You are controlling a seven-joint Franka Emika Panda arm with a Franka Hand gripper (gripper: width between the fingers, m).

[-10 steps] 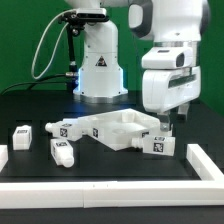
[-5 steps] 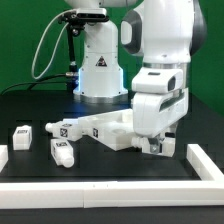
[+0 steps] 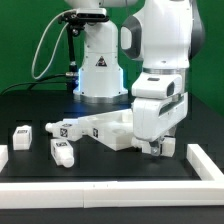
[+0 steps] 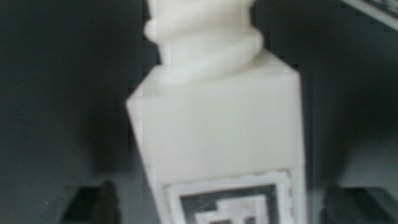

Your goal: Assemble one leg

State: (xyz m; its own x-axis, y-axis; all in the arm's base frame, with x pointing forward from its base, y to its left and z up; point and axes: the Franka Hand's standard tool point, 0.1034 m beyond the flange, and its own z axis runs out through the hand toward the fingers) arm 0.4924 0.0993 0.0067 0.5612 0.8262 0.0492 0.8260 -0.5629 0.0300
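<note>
The leg point(image 4: 214, 120), a white peg-block with a threaded end and a black-and-white tag, fills the wrist view. In the exterior view this leg point(image 3: 164, 147) lies on the table at the right end of the large white panel point(image 3: 105, 128). My gripper point(image 3: 159, 150) is lowered over it. In the wrist view the gripper point(image 4: 217, 208) has a dark finger point(image 4: 80, 205) on each side of the leg's tagged end, with a gap to the leg on both sides. The jaws stand open.
Three more legs lie at the exterior view's left: one point(image 3: 22, 133) far left, one point(image 3: 62, 152) nearer the front, one point(image 3: 58, 127) against the panel. A white rim point(image 3: 100, 190) borders the front and a wall point(image 3: 205, 160) the right. The robot base point(image 3: 98, 65) stands behind.
The arm has come down and toward the front over the rightmost leg during the last second. In the last half second it has hardly moved.
</note>
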